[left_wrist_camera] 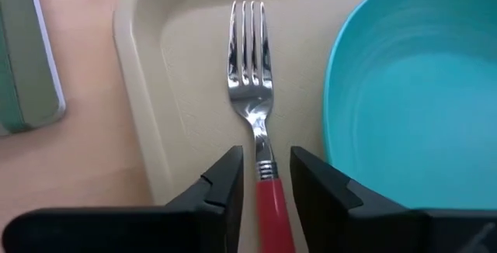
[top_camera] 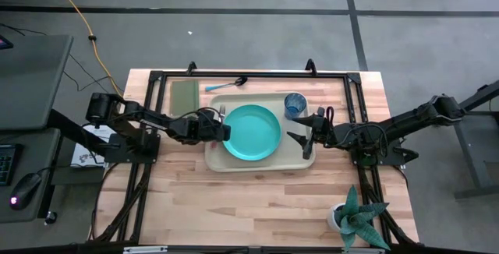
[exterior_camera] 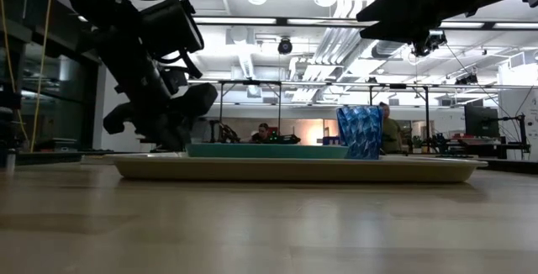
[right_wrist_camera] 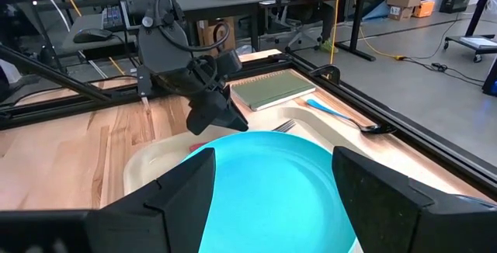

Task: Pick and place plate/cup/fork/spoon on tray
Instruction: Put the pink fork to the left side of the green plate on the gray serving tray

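The beige tray (top_camera: 300, 159) lies mid-table. On it are the turquoise plate (top_camera: 251, 132) and, at its far right corner, the blue cup (top_camera: 295, 104). The red-handled fork (left_wrist_camera: 252, 90) lies flat on the tray between the plate (left_wrist_camera: 411, 105) and the tray's left rim (left_wrist_camera: 144, 105), tines toward the far edge. My left gripper (left_wrist_camera: 266, 179) is narrowly open, low over the tray, one finger on either side of the red handle (left_wrist_camera: 270, 206) with small gaps. My right gripper (right_wrist_camera: 272, 199) is partly open and empty over the plate's right side. The blue-handled spoon (top_camera: 226, 85) lies on the table beyond the tray.
An olive-green notebook (top_camera: 185, 94) lies left of the spoon, beyond the tray's far left corner. A potted plant (top_camera: 357, 216) stands at the near right. A black frame (top_camera: 257, 73) runs around the table's far and side edges. People show in the room behind (exterior_camera: 388, 131).
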Controlling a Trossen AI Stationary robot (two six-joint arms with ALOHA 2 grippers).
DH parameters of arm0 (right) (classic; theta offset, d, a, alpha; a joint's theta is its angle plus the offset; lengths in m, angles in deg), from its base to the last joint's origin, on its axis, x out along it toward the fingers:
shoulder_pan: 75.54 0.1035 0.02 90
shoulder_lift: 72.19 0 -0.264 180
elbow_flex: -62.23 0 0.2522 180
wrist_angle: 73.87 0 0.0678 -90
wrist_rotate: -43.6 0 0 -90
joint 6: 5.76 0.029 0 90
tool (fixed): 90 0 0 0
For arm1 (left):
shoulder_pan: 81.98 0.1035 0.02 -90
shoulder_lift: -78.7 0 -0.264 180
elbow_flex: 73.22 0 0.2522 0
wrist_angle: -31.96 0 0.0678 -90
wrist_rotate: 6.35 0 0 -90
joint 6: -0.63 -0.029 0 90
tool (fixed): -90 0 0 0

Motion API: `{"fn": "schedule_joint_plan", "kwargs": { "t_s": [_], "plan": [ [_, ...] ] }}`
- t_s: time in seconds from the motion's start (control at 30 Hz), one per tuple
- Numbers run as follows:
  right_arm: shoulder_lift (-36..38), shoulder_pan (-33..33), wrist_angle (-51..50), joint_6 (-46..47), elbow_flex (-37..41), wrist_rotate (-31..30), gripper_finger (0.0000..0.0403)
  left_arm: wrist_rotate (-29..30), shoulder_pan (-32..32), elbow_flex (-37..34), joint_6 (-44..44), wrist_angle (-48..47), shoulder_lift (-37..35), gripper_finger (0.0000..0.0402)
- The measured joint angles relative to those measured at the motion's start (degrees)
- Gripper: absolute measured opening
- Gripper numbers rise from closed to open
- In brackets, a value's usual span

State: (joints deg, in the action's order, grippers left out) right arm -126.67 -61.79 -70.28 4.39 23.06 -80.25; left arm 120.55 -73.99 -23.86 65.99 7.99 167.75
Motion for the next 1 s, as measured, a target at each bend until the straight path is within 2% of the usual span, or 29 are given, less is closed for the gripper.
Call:
{"fn": "schedule_joint_plan", "kwargs": {
  "t_s": [0.2,0.37,0.5,0.67,0.73,0.9,1.0],
  "plan": [
    [0.0,0.0,0.0,0.1,0.0,0.0,0.0252,1.3,2.2,1.5,-8.6,-0.3,-1.1,0.0105],
    [0.0,0.0,0.0,-0.1,0.0,-0.1,0.0252,-2.2,3.1,4.2,-16.5,-1.7,-1.7,0.0100],
    [0.0,0.0,0.0,0.1,0.0,-0.1,0.0252,-2.1,2.4,6.9,-20.2,-9.2,-1.6,0.0072],
    [0.0,0.0,0.0,0.1,0.0,-0.1,0.0252,1.4,1.6,8.9,-22.9,-18.4,-1.6,0.0009],
    [0.0,0.0,0.0,0.1,0.0,-0.1,0.0252,-0.7,1.6,8.9,-23.0,-18.6,-1.6,0.0007],
    [0.0,0.0,0.0,0.1,0.0,-0.1,0.0252,-10.1,1.0,8.9,-22.8,-17.6,-0.4,0.0001],
    [0.0,0.0,0.0,0.1,0.0,-0.2,0.0252,-12.1,0.2,8.9,-22.4,-17.3,0.4,0.0000]
  ]
}}
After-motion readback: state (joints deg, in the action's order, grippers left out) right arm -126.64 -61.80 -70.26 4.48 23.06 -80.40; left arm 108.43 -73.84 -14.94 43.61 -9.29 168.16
